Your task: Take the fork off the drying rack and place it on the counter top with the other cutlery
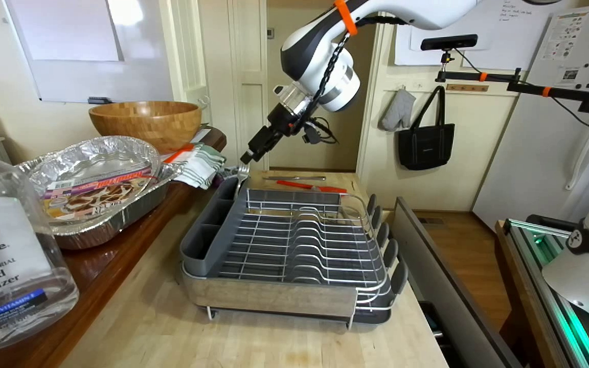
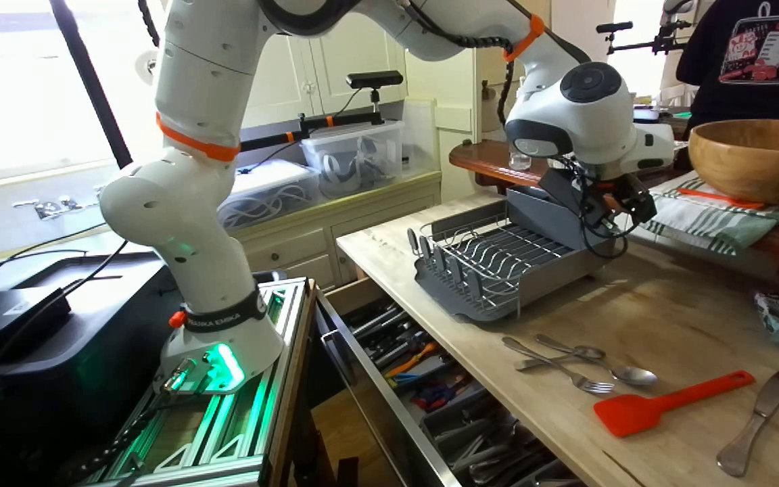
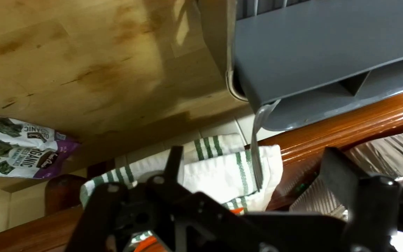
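While the fork [image 1: 243, 174] stands tines uppermost, slightly tilted, in the far end compartment of the grey caddy [image 1: 200, 267] of the drying rack [image 1: 274, 296], the pincer [image 3: 253, 155] is at its upper end, tips at twelve o'clock from the tines in an exterior view. The wrist view shows the fingers [image 3: 174, 160] spread wide, one at nine o'clock from the fork and one at three, the fork's upper part showing between them, clear of both. At five o'clock from the rack in an exterior view, a second fork [image 2: 575, 380] and two spoons [image 2: 635, 376] lie grouped on the counter [image 2: 673, 331], with a red spatula [image 2: 640, 411] and a knife [image 2: 756, 421] farther off towards four. There the standing fork cannot be picked out, and the pincer is a dark tangle. The lower handle is sunk in the caddy; the wrist view has the fork nearly edge-on, tines indistinct, and cuts off the pincer's base at six o'clock.
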`<state>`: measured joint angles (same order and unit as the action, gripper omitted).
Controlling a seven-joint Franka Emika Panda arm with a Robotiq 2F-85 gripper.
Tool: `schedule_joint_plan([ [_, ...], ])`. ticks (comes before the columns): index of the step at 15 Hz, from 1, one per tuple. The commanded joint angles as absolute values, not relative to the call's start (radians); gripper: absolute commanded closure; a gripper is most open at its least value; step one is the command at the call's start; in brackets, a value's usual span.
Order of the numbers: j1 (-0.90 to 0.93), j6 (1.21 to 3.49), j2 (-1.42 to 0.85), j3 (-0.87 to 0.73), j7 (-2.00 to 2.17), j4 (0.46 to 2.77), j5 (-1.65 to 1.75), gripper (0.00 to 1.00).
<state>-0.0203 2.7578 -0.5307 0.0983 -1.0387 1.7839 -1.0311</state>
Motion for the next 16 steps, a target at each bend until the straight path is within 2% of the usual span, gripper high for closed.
schedule_joint_plan([
  [1,-0.021,2.742,-0.610,0.112,-1.042,1.686,-1.029,0.00],
  [2,-0.022,2.737,-0.623,0.114,-1.042,1.670,-1.026,0.18],
  [3,-0.022,2.733,-0.634,0.117,-1.041,1.655,-1.025,0.27],
  [12,-0.028,2.654,-0.624,0.117,-0.975,1.646,-0.930,0.96],
  [13,-0.025,2.670,-0.618,0.112,-0.961,1.650,-0.902,0.54],
  [14,-0.028,2.682,-0.613,0.110,-0.947,1.654,-0.875,0.59],
  [15,-0.031,2.690,-0.608,0.110,-0.933,1.657,-0.848,0.59],
  [16,-0.035,2.695,-0.599,0.111,-0.918,1.664,-0.821,0.53],
])
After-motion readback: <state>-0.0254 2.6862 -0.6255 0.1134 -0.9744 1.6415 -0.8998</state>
